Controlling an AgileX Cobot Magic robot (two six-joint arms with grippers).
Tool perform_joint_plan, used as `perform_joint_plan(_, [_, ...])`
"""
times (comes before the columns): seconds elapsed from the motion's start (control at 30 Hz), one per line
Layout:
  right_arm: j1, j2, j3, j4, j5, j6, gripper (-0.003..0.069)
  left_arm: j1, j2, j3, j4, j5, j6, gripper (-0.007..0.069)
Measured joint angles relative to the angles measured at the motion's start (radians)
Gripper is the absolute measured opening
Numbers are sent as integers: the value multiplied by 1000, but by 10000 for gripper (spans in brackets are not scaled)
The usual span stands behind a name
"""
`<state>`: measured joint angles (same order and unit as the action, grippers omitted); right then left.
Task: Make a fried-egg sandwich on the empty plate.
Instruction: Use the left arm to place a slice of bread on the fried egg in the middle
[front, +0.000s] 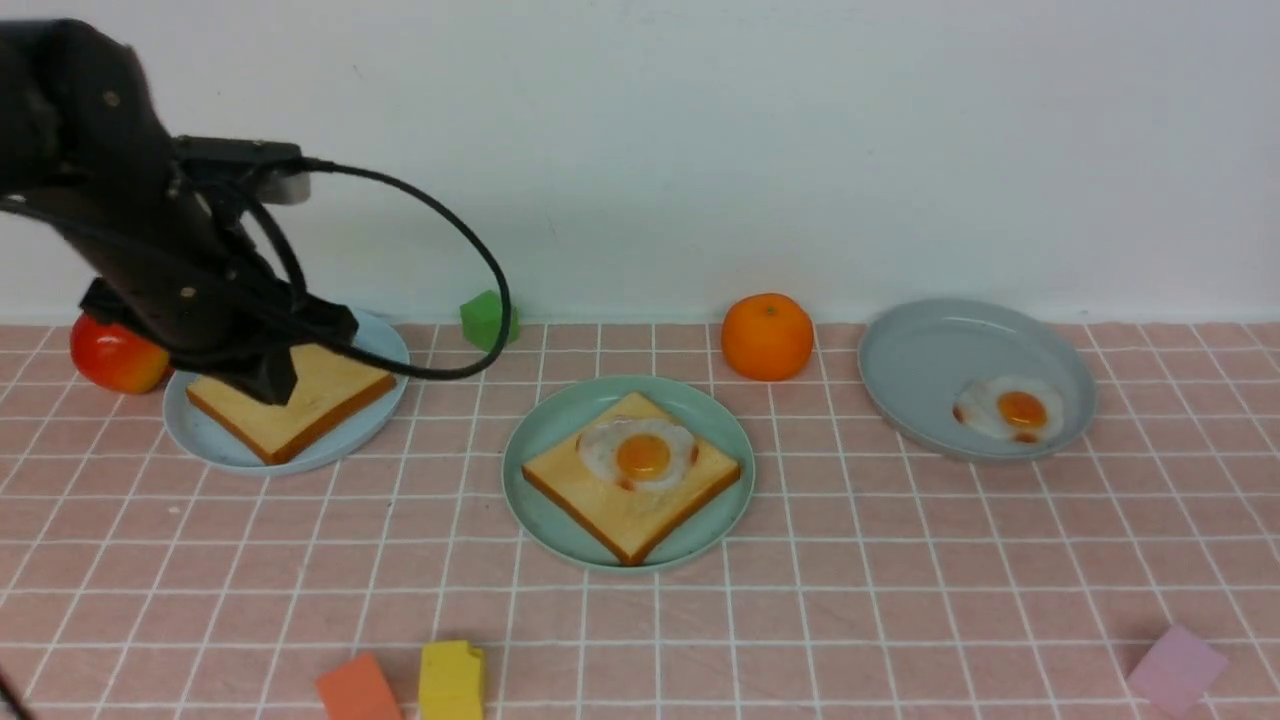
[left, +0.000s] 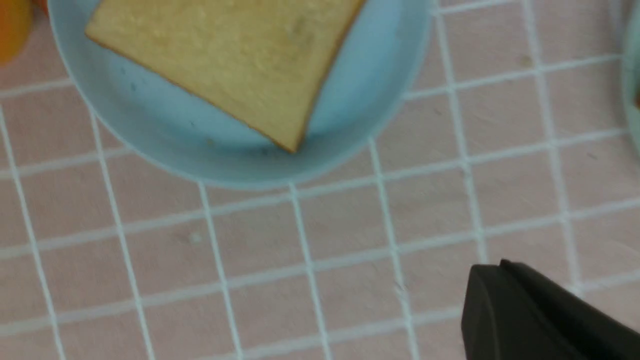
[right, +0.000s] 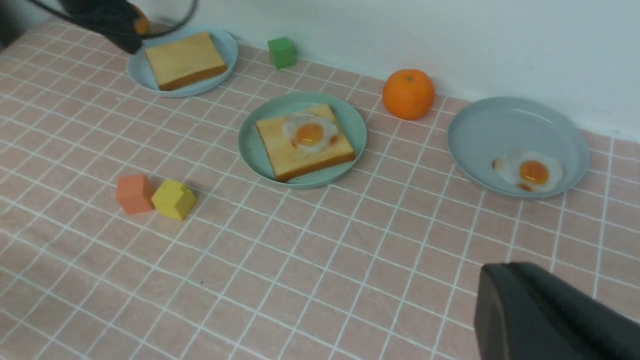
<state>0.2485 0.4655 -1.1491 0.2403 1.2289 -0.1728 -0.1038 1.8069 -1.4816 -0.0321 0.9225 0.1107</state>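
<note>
We see the left gripper (front: 270, 385) closed and empty over the spare toast slice (front: 305, 405) on the pale blue plate (front: 385, 345), frame left. The right gripper (right: 505, 300) is closed too. The fried egg (front: 638, 452) sits on the bottom toast (front: 600, 500) on the mint plate (front: 545, 420), centre. Closed jaws could shove the slice rather than grip it.

Open desk (front: 850, 560) is noted on both flanks of the mint-green plate (front: 545, 425), while approach from behind is narrowed by the orange (front: 766, 336) and the green block (front: 487, 319).
</note>
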Motion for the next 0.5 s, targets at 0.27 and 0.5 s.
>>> perform_joint_plan(0.27, [2,38,2,19,-2,-16,3,0,203,-131,83,-99,106,192])
perform_joint_plan(0.5, [2,70,3,54,-1,-16,3,0,296,-152,111,-199,115,363])
